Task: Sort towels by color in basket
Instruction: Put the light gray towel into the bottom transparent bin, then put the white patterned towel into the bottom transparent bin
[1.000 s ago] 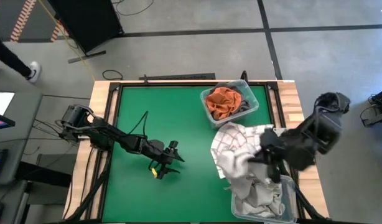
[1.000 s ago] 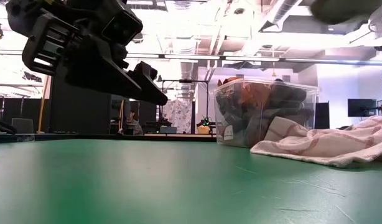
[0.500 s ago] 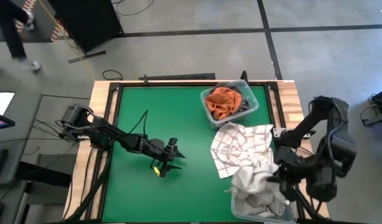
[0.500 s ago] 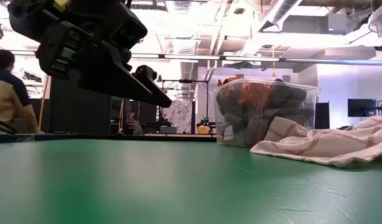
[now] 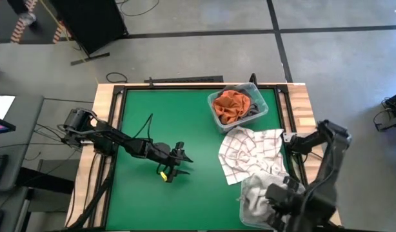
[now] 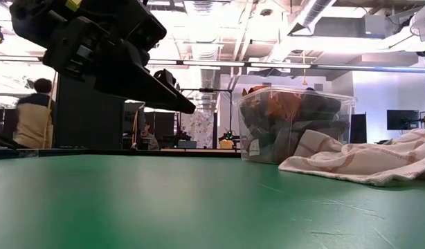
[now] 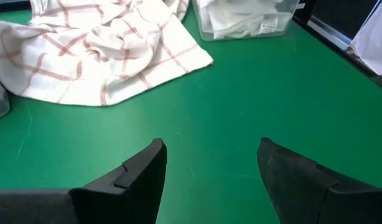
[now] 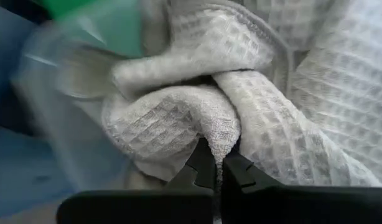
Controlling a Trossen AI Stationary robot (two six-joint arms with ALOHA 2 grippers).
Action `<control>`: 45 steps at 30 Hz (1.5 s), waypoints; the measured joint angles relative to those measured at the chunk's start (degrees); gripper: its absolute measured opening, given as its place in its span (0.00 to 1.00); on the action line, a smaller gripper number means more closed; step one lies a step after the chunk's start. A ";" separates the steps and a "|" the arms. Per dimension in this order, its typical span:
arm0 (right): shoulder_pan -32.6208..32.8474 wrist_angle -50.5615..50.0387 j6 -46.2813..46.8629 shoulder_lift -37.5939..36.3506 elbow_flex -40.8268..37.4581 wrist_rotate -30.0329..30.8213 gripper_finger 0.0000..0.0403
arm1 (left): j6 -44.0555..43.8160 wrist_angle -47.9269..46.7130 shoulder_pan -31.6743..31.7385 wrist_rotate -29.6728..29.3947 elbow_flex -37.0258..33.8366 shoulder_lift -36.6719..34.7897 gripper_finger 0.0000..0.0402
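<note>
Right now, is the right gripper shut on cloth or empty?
Shut on cloth. In the right wrist view the right gripper pinches a fold of the white waffle-weave towel between closed fingertips.

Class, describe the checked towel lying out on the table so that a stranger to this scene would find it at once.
Start at the green table, then go to the clear bin of rust-orange and dark cloths at its far right corner. Just in front of that bin, a white towel with thin reddish grid lines lies spread on the mat. Its neighbours sit in bins; none has its reddish grid.
</note>
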 joint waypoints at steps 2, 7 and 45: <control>-1.07 -1.12 -0.83 2.63 0.00 -3.54 0.05 | 0.04 0.29 0.00 0.00 0.00 0.00 0.60; -3.20 -1.31 -4.53 7.92 -0.02 -7.00 0.05 | 0.02 0.25 0.00 0.02 0.00 0.00 0.60; -10.58 2.66 -8.42 -1.30 -0.57 -7.61 0.65 | 3.96 -2.04 -0.02 0.05 0.07 0.00 0.60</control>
